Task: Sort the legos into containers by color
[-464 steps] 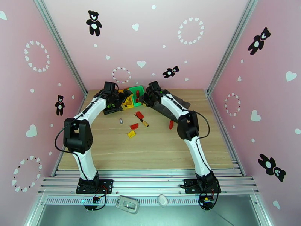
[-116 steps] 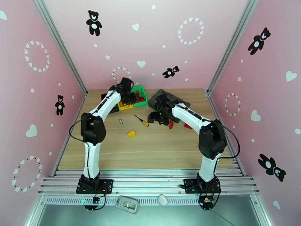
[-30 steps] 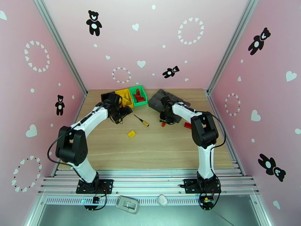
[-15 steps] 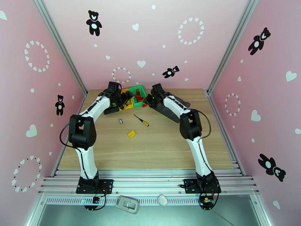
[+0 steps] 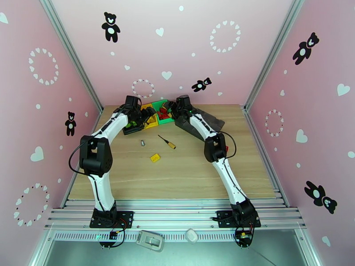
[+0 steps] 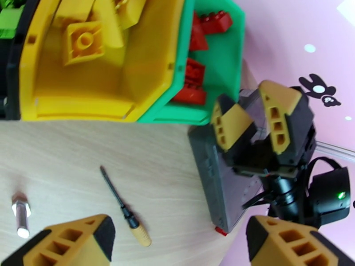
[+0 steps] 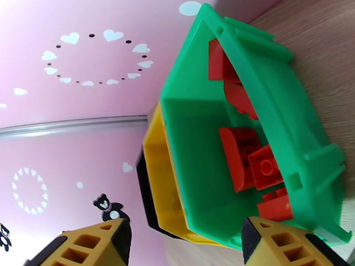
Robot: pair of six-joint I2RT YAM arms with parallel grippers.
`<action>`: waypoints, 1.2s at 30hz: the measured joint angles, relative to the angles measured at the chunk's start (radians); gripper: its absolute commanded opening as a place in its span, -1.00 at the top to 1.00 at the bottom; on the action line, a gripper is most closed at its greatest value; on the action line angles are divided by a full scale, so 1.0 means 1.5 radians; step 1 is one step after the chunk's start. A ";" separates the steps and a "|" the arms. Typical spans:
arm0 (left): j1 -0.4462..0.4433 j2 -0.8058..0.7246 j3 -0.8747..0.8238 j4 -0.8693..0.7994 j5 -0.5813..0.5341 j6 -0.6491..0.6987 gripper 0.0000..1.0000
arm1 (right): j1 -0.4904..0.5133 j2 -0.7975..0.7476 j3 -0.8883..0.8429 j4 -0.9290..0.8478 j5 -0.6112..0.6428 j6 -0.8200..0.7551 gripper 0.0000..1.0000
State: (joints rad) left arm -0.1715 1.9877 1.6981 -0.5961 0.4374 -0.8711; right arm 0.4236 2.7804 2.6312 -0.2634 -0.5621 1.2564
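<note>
Top view: my left hand hangs over the yellow bin. My right hand is over the green bin. Both arms reach fwd, elbows high. One yellow lego lies loose on the counter, on the near side of both hands, long axis slanting left-near to right-far. The left hand looks a bit nearer. A red speck by my right elbow is prob. a lego, too small to be sure.

Left wrist view: left hand is wide open, nothing between the fingers. Ahead are the screwdriver, the yellow bin w/ yellow legos and the green bin w/ red legos. The right hand is spread & empty, just beside the green bin's corner, above the grey tray. A red lego peeks out at the tray's edge.

Right wrist view: right hand has its fingers apart, holding nothing. The green bin is straight ahead, yellow bin next, black bin beyond.

Next, I reckon: left arm draws back & down to the yellow lego, wrist turned so the fingers close across its short width.
</note>
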 measured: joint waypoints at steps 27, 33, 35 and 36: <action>-0.244 -0.069 -0.130 -0.081 -0.125 0.095 -0.72 | -0.222 -0.746 -0.935 -0.329 0.247 -0.371 -0.88; -0.258 -0.079 -0.144 -0.072 -0.125 0.089 -0.72 | -0.263 -0.767 -1.006 -0.337 0.256 -0.373 -0.90; -0.258 -0.083 -0.146 -0.071 -0.126 0.089 -0.72 | -0.264 -0.765 -1.009 -0.336 0.256 -0.373 -0.90; -0.258 -0.085 -0.147 -0.069 -0.127 0.089 -0.72 | -0.264 -0.762 -1.009 -0.334 0.255 -0.373 -0.90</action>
State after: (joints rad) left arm -0.5583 1.8606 1.4773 -0.6991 0.2474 -0.7383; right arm 0.0269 1.6371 1.1175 -0.7650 -0.1795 0.6971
